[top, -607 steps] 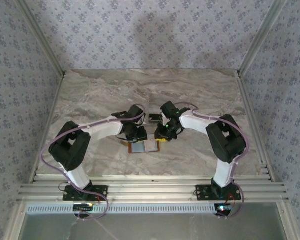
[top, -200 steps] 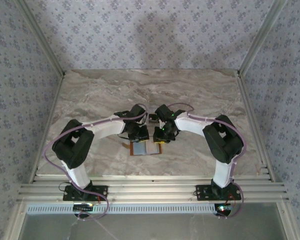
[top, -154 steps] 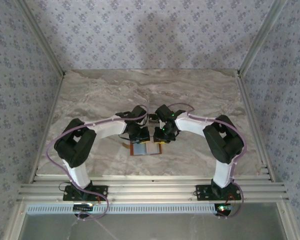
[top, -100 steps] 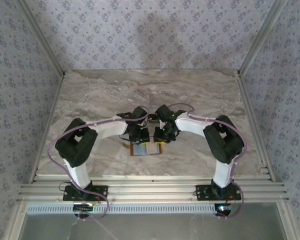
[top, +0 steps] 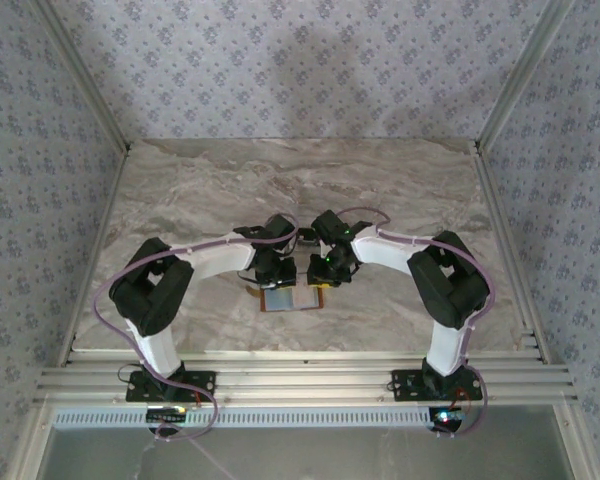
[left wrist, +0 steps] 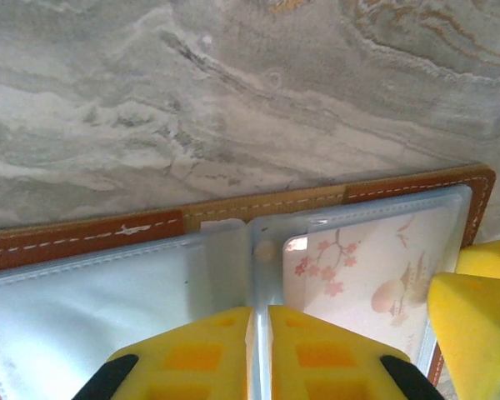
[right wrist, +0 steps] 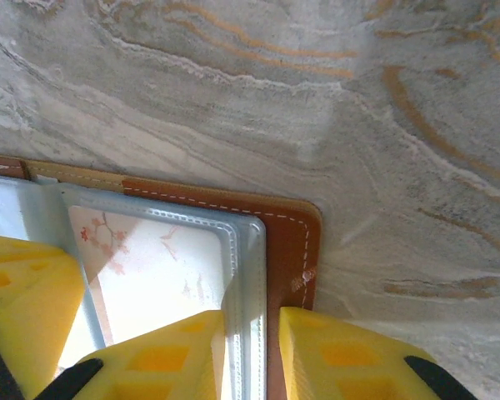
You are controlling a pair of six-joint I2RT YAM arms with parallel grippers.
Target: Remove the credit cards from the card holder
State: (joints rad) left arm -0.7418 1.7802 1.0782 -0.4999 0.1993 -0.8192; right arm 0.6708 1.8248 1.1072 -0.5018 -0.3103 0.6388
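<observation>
Robot arms work at an open brown card holder (top: 288, 299), which lies flat on the marble table (top: 400, 190) just below the centre of the overhead view. The left gripper (top: 279, 280) and the right gripper (top: 320, 281) hang over its upper edge from either side.

At the bottom centre of the left wrist view, the left gripper's yellow fingers (left wrist: 208, 350) are set all but together over the holder's middle fold. The seam of the clear sleeve (left wrist: 92, 308) runs down into the sliver between them, and it cannot be told whether they pinch that seam.

A whitish credit card (left wrist: 362, 271) printed with pink blossoms sits inside the sleeve at the lower right of that view, in the holder's right half. One yellow finger (left wrist: 475, 308) of the right gripper shows at the frame's right edge, just beside the card.

At the bottom of the right wrist view, the right gripper's fingers (right wrist: 158, 354) stand narrowly apart. One is over the sleeve and card, and the other is at the holder's stitched brown border. The sleeve's outer edge and a strip of leather show in the gap.
</observation>
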